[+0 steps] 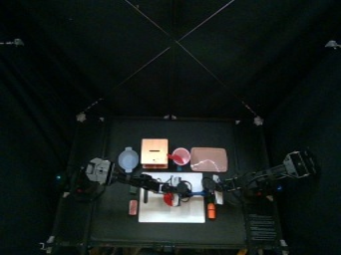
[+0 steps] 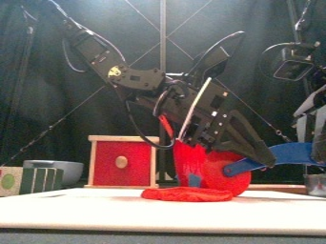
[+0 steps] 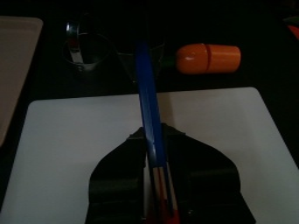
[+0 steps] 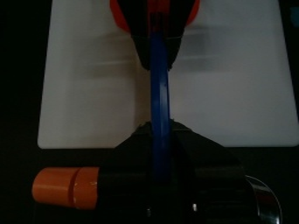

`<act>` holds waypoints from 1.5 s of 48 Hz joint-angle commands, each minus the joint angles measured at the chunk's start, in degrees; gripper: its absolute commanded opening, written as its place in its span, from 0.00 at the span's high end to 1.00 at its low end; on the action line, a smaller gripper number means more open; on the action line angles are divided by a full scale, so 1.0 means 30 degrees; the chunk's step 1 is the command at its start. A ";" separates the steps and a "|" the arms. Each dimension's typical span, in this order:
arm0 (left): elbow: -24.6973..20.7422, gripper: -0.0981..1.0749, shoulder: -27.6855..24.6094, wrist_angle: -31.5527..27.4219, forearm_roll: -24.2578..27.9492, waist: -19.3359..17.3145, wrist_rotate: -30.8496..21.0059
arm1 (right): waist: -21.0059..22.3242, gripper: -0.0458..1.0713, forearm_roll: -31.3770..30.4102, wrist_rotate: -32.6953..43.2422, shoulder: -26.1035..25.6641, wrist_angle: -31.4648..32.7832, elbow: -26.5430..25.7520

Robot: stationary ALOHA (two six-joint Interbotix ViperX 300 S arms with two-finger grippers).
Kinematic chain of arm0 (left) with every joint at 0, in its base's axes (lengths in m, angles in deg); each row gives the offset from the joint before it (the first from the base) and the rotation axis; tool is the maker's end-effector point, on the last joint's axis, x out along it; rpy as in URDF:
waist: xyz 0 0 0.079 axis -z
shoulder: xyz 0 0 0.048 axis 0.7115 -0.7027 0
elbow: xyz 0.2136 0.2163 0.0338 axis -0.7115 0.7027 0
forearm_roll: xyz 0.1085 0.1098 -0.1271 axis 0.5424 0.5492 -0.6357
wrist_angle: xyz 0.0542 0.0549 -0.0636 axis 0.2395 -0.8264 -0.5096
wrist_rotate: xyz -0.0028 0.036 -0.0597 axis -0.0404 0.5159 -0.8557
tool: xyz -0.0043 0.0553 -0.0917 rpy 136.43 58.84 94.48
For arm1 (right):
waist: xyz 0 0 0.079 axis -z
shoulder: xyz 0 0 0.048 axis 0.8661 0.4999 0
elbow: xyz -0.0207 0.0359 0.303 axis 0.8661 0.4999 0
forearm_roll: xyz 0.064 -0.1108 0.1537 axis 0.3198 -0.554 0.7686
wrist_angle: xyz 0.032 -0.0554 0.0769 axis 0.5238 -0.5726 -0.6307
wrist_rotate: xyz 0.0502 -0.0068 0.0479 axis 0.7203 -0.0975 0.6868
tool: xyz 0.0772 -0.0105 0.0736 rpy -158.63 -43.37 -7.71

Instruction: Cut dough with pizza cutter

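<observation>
black curtains surround your white cutting board. both grippers clench the pizza cutter, steadying its wheel on the dough.

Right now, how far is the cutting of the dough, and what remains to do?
Done: the dough lies on the white board, and the pizza cutter is picked up. In hand: the left hand grips the blue handle near the dough, the right hand at its far end. Left: no separate pieces show, so the cut seems unfinished.
</observation>
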 commanded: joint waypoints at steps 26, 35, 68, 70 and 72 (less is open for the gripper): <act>0.2842 0.48 0.1758 -0.0557 -0.0996 0.0000 -0.0029 | 0.0000 0.61 -0.1055 -0.0088 0.2139 -0.0527 -0.2109; 0.3779 0.48 0.2197 -0.0586 -0.1289 0.0088 -0.0029 | 0.0000 0.61 -0.1436 -0.0088 0.3398 -0.1084 -0.2842; 0.6563 0.48 0.3633 -0.0381 -0.2900 0.0498 -0.0029 | 0.0469 0.61 -0.2344 -0.0264 0.7910 -0.2168 -0.6182; 0.6650 0.48 0.3750 -0.0264 -0.2871 0.0498 -0.0029 | 0.0557 0.61 -0.2432 -0.0264 0.7998 -0.2168 -0.6270; 0.6709 0.48 0.3809 -0.0176 -0.2871 0.0469 -0.0029 | 0.0645 0.61 -0.2520 -0.0264 0.8027 -0.2168 -0.6357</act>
